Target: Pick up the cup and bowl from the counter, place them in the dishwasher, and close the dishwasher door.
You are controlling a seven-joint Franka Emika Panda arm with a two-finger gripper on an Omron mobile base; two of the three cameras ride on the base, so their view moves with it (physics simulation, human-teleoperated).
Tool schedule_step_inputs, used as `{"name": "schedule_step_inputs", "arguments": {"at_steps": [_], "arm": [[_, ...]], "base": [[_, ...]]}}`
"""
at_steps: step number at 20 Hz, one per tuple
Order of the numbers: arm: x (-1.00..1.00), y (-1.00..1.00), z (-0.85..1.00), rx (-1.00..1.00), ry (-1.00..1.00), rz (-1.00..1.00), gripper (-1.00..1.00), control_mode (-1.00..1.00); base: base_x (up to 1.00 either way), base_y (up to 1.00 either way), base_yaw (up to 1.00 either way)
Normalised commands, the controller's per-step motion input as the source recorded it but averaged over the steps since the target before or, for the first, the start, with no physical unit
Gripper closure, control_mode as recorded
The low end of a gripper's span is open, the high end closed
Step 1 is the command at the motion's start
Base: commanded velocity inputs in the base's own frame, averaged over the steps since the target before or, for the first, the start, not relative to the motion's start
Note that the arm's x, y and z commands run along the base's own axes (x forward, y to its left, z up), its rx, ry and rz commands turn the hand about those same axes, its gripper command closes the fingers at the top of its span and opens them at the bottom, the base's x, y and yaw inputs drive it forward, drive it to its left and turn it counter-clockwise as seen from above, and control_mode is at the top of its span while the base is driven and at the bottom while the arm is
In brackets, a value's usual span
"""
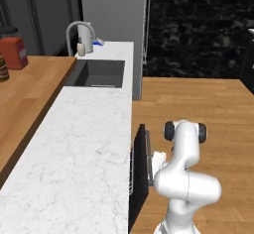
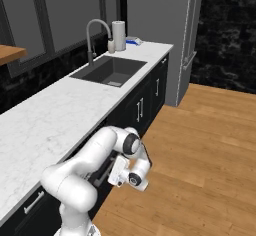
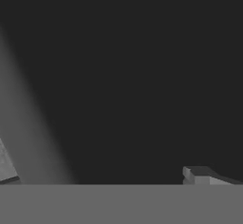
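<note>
The dishwasher door is a dark panel standing almost upright under the white marble counter, open only by a narrow gap. A sliver of the silver wire rack shows in that gap. My gripper is low at the door's outer face, open, with nothing between its fingers. In the right base view the gripper points at the dark dishwasher front. In the hand view the door is very close, and one fingertip sits far to the right. The cup and the bowl are out of view.
A dark sink with a silver faucet lies at the counter's far end. A butcher-block surface runs along the left. A tall grey fridge stands beyond the counter. Wooden floor stretches out on the right.
</note>
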Motion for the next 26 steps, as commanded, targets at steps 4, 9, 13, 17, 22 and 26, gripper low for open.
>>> {"name": "schedule_step_inputs", "arguments": {"at_steps": [4, 9, 13, 17, 22, 26], "arm": [[0.43, 1.0, -0.9, 0.0, 0.0, -0.31, -1.0, -1.0], [0.14, 1.0, -0.7, 0.0, -0.04, -0.25, -1.0, -1.0], [-0.48, 1.0, -0.34, 0.0, -0.09, -0.11, -1.0, -1.0], [-0.47, 1.0, -0.38, 0.0, -0.08, -0.12, -1.0, -1.0], [-0.51, 1.0, -0.4, 0.04, -0.07, -0.15, -1.0, -1.0], [-0.64, 1.0, -0.54, 0.33, -0.06, -0.17, -1.0, -1.0]], "base": [[0.0, 0.0, 0.0], [0.0, 0.0, 0.0], [0.0, 0.0, 0.0], [0.0, 0.0, 0.0], [0.0, 0.0, 0.0], [0.0, 0.0, 0.0]]}}
